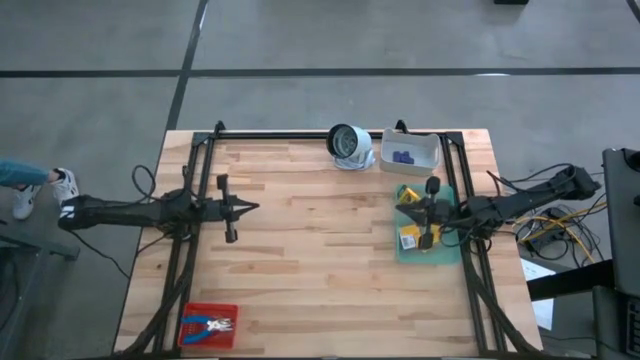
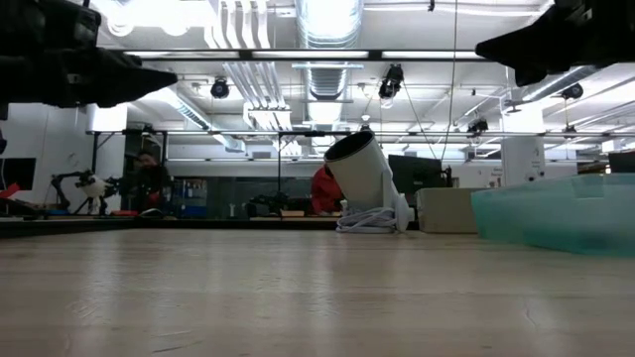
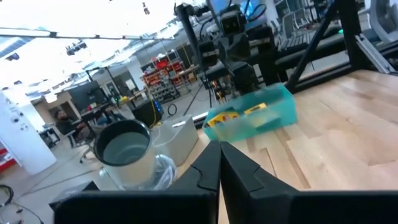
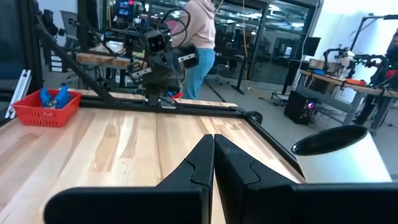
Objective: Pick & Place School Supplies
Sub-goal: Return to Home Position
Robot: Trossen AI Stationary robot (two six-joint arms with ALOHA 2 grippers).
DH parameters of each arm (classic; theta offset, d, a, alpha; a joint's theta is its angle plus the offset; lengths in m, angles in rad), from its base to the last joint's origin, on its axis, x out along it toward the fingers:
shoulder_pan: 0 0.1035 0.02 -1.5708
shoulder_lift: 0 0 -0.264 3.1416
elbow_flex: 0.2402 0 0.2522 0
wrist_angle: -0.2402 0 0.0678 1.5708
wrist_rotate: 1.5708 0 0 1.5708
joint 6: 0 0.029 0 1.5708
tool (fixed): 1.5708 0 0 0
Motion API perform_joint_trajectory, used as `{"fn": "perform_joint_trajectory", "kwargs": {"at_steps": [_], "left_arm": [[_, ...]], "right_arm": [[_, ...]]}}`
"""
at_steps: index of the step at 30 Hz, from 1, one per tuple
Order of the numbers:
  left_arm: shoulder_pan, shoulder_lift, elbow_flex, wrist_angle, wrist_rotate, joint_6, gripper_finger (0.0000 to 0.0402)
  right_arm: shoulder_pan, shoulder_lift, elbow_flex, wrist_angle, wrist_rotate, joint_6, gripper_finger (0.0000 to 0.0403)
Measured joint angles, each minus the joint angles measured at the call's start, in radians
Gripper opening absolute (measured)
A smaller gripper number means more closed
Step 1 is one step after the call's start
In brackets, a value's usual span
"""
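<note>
Hovering over the counter (image 1: 300, 260), left gripper (image 3: 219, 149) by the left edge, right gripper (image 4: 213, 144) above the green bin (image 1: 440, 253) at the right edge — both closed, empty. Crayon boxes (image 1: 409, 238) lie in that bin; the far-edge white bin (image 1: 428, 150) holds purple pieces (image 1: 403, 156).

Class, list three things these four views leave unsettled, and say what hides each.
Crayon boxes in the green bin: high view, the right gripper covers part, so no sure count.
Purple pieces in the white bin: high view, too small to identify.
Tool in the red tray: high view, too small; right wrist view shows only blue handles.
</note>
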Motion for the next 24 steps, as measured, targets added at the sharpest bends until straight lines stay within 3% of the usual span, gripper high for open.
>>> {"fn": "perform_joint_trajectory", "kwargs": {"at_steps": [24], "left_arm": [[0.018, -0.123, 0.013, -0.066, 0.021, 0.103, 0.0006]], "right_arm": [[0.001, -0.344, -0.156, -0.058, 0.046, -0.02, 0.0008]]}}
